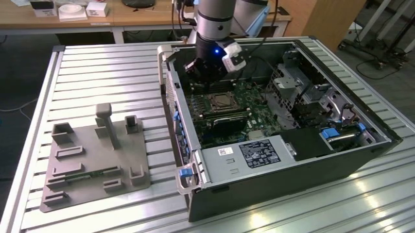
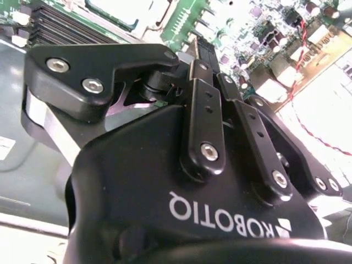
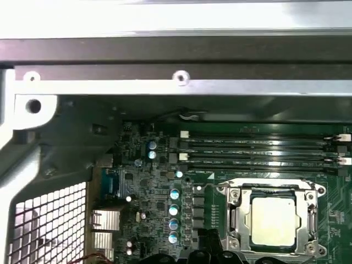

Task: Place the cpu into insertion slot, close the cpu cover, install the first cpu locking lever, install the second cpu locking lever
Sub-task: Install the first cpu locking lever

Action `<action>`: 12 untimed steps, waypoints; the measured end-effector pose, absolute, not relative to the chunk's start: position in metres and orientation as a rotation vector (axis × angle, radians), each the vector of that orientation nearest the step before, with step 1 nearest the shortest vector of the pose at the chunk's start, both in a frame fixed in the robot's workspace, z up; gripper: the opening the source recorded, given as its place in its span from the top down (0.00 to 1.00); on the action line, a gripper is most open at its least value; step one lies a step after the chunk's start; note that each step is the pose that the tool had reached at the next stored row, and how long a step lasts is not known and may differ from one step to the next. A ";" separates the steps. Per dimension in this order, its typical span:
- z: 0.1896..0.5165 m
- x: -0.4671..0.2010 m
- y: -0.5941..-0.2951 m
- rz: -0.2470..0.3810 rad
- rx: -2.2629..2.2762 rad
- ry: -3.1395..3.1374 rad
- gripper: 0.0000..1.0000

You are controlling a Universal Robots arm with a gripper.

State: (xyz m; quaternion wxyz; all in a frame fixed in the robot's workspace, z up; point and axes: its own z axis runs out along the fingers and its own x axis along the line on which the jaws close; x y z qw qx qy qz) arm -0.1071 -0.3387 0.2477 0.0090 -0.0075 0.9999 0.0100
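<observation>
Claw [image 1: 206, 80]: you have it inside the open computer case [image 1: 363, 160], low over the green board [image 3: 203, 192]. In the second wrist view its fingers [image 2: 201, 82] are drawn narrow, close together.
Claw against socket: in the exterior view your claw stands just beside the insertion slot [image 3: 314, 248], on the side toward the case's vented end. In the first wrist view its dark tips lie near one corner of the slot's rim.
Cpu [image 3: 273, 220]: it lies flat in the insertion slot, its pale face up.
Cpu cover [image 3: 237, 214]: you see it down over the cpu, with the chip showing through its cut-out middle.
Locking levers: you cannot tell whether they are latched.
Case: it lies on its side on the slatted metal surface [image 1: 104, 73].
Fixture plate [image 1: 97, 160]: grey, on the surface to the exterior view's left, well apart from the case.
</observation>
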 end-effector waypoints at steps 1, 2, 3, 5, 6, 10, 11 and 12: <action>0.248 -0.108 -0.339 0.031 -0.023 3.122 0.89; 0.249 -0.109 -0.339 0.032 -0.024 3.120 0.89; 0.250 -0.109 -0.338 0.033 -0.024 3.119 0.89; 0.251 -0.109 -0.338 0.042 -0.024 3.116 0.89; 0.251 -0.109 -0.338 0.053 -0.023 3.115 0.89; 0.251 -0.111 -0.338 0.068 -0.023 3.114 0.89; 0.251 -0.112 -0.338 0.069 -0.021 3.114 0.89; 0.251 -0.113 -0.338 0.069 -0.018 3.114 0.89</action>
